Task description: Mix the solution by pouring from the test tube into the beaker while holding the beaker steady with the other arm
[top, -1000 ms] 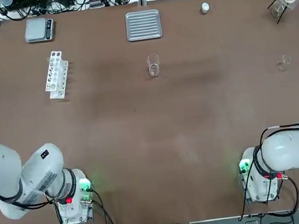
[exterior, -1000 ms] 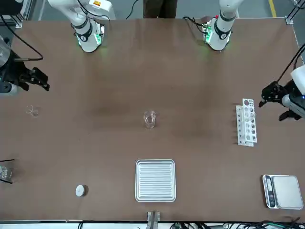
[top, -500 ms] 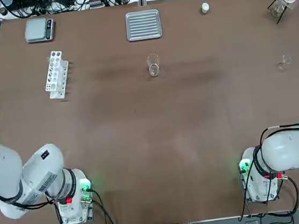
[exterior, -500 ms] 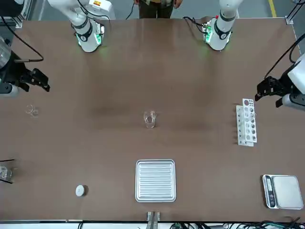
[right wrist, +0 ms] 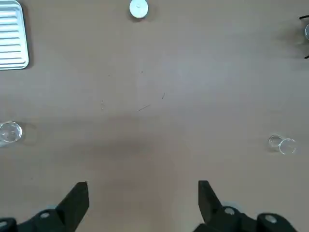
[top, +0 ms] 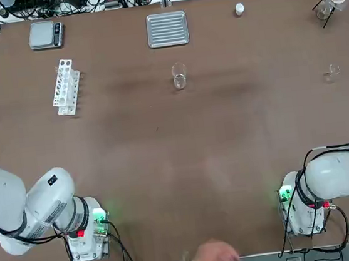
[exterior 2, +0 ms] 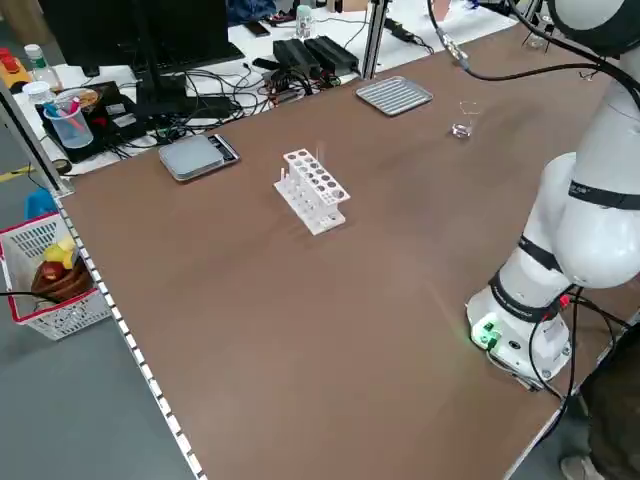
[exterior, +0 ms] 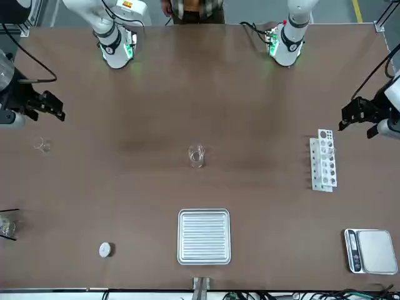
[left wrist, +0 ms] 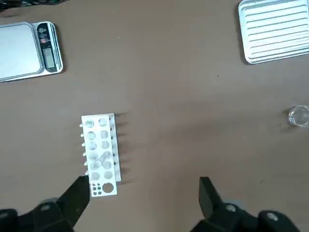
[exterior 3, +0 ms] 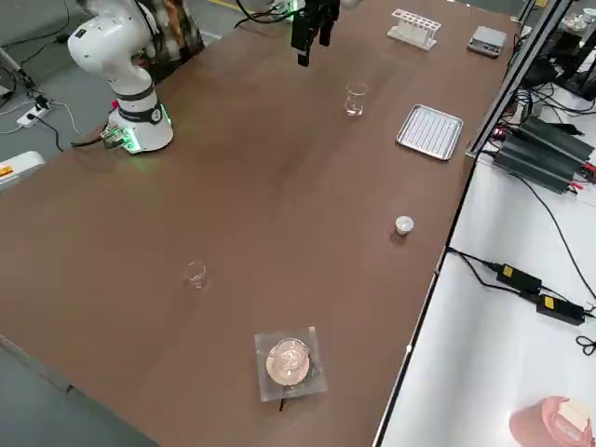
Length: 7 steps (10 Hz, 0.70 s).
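A clear glass beaker (top: 179,77) stands alone mid-counter (top: 179,168), a test tube (left wrist: 102,159) sits in the white rack (top: 65,87) at far left, and the open, empty left end effector (left wrist: 140,193) and right end effector (right wrist: 140,195) hover high at opposite edges.

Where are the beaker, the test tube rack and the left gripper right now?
beaker (top: 179,77), top view, on its glass rim.
test tube rack (left wrist: 99,154), left wrist view, on its white top plate.
left gripper (left wrist: 145,195), left wrist view, midway between its open fingertips.
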Each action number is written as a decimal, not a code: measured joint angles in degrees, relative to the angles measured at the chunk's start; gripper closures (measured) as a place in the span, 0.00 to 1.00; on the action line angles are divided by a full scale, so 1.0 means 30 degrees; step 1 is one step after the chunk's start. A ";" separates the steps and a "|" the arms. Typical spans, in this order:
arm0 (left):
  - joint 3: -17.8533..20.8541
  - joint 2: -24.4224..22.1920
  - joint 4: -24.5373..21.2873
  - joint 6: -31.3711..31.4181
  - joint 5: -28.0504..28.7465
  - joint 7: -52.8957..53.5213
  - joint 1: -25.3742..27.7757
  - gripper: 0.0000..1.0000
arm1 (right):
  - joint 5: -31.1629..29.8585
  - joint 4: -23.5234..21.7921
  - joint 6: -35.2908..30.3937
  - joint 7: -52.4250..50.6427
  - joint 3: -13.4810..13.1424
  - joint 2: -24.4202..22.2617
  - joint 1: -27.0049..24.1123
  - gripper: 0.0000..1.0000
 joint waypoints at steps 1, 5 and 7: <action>0.0037 0.0004 0.0012 -0.0029 0.0562 0.0085 -0.0091 0.00 | 0.0000 -0.0001 0.0001 0.0000 -0.0001 0.0001 -0.0002 0.00; 0.4469 0.0006 0.0455 -0.0134 0.0712 0.0036 -0.4805 0.00 | 0.0000 -0.0003 0.0158 0.0001 -0.0006 0.0002 -0.0003 0.00; 0.6642 0.0005 0.0700 -0.0695 0.0712 -0.0102 -0.7146 0.00 | 0.0000 -0.0003 0.0221 0.0003 -0.0018 0.0002 -0.0007 0.00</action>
